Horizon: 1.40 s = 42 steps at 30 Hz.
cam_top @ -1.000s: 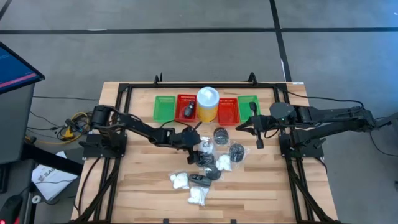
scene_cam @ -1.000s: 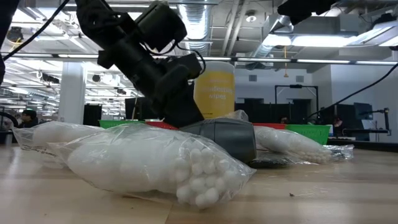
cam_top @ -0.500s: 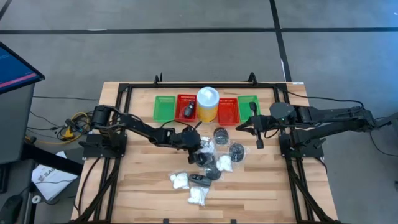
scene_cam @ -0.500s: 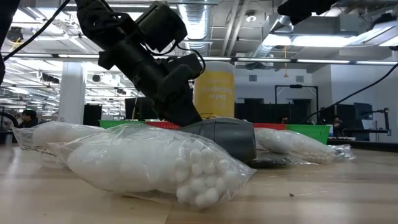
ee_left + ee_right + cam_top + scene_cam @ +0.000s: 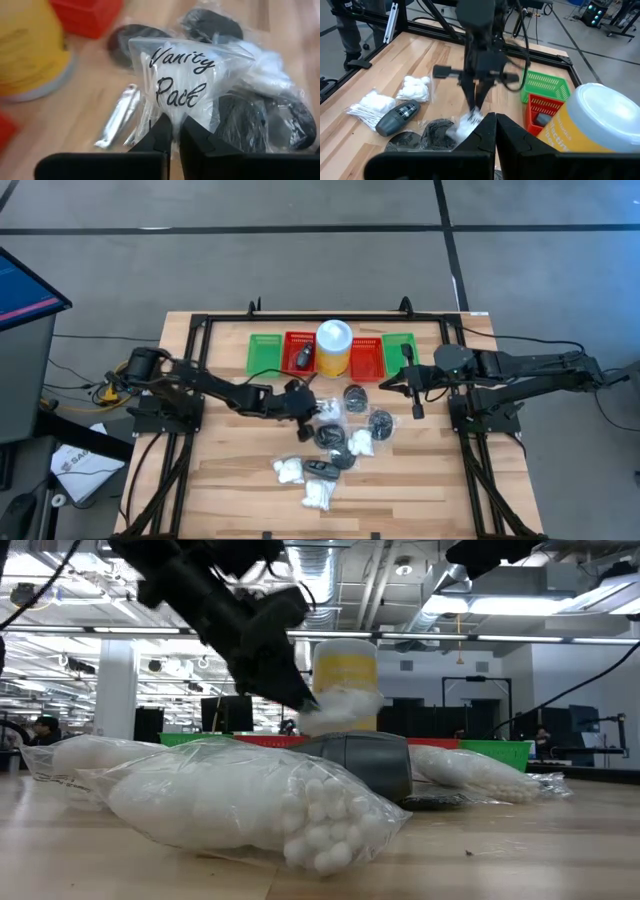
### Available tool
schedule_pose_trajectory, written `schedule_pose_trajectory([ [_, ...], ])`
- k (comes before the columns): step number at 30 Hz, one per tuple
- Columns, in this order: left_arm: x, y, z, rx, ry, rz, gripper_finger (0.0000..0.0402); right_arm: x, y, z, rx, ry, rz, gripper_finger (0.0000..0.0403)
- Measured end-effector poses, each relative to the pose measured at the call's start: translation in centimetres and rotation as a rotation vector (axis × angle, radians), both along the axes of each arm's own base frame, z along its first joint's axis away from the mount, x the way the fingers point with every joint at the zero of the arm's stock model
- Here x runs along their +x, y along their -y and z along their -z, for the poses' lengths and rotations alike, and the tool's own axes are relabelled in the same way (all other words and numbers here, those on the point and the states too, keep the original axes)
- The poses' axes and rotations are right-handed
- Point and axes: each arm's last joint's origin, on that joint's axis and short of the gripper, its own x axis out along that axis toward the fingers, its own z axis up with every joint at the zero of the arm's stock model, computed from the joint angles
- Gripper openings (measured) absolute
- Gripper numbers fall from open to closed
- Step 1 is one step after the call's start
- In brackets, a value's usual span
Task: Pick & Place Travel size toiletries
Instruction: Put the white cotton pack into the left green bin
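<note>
The travel size toiletries lie heaped (image 5: 335,445) at mid-table: white fluffy bags (image 5: 230,800), dark discs in clear wrappers (image 5: 270,120), a grey piece (image 5: 365,760) and a silvery sachet (image 5: 117,117). My left gripper (image 5: 310,416) hangs over the heap's left side, shut on a clear packet (image 5: 187,82) printed "Vanity Pack", with white contents. My right gripper (image 5: 416,410) waits shut above the table's right side, holding nothing. My left gripper pinches the clear packet by its near edge (image 5: 172,116) between its two fingertips (image 5: 161,131). The fingers slant down from the table's left. The packet (image 5: 340,708) sticks out beyond the fingertips, lifted clear of the heap.
A yellow canister with a white lid (image 5: 334,345) stands at the far middle. A green basket (image 5: 265,352) and a red one (image 5: 299,356) flank it on the left, a red (image 5: 367,358) and a green one (image 5: 399,350) on the right. Bare wood lies toward the near edge.
My left gripper has risen and drawn back a little toward the table's left, taking the clear packet with it. The packet lay low in the heap before and is now lifted clear, in front of the yellow canister in the low view.
</note>
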Motion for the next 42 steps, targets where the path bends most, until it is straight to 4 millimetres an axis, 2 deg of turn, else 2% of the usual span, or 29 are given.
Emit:
schedule_pose_trajectory([
  [9, -4.5, -0.1, -5.2, 0.063, 0.015, -0.238, 0.0008, 0.0, 0.0, 0.0, 0.000, 0.001, -0.001, 0.0000],
  [17, -7.7, -1.6, -7.2, 0.103, 0.022, -0.479, 0.0008, 0.0, 0.0, 0.0, 0.000, 0.001, -0.001, 0.0000],
  [24, -8.5, -3.4, -6.9, 0.119, -0.017, -0.617, 0.0008, 0.0, 0.0, 0.0, 0.000, 0.000, -0.001, 0.0000],
  [29, -8.7, -5.5, -6.6, 0.139, -0.031, -0.708, 0.0006, 0.0, 0.0, 0.0, 0.000, 0.001, -0.001, 0.0000],
  [36, -10.2, -8.8, -4.1, 0.153, -0.102, -0.848, 0.0009, 0.0, 0.0, 0.0, 0.000, 0.001, -0.001, 0.0000],
  [42, -10.5, -10.8, -2.8, 0.144, -0.055, -0.880, 0.0010, 0.0, 0.0, 0.0, 0.000, 0.001, -0.001, 0.0000],
])
